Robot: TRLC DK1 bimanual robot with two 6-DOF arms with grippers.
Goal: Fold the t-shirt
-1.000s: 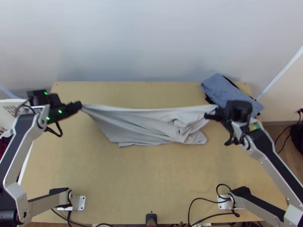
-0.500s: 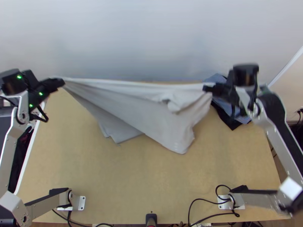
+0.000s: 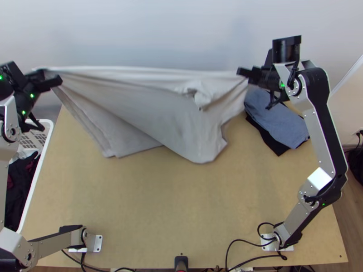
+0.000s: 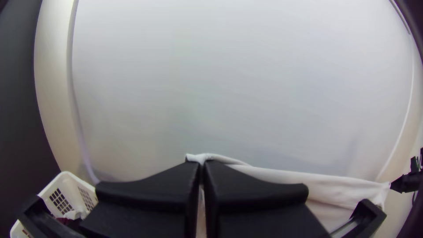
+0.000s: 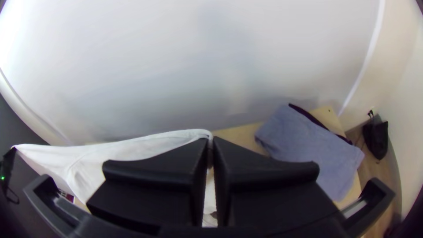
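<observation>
Left gripper (image 3: 55, 80) and right gripper (image 3: 242, 72) are both clamped on the grey t-shirt (image 3: 154, 109), far edge pretty taut between them.

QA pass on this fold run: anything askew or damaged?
No visible damage or spills. The t-shirt looks askew: a crumpled clump sits nearer the right tool, and its lower edge hangs unevenly, though its top runs taut to the left tool.

Bright, seemingly diffuse light; dark corners
</observation>
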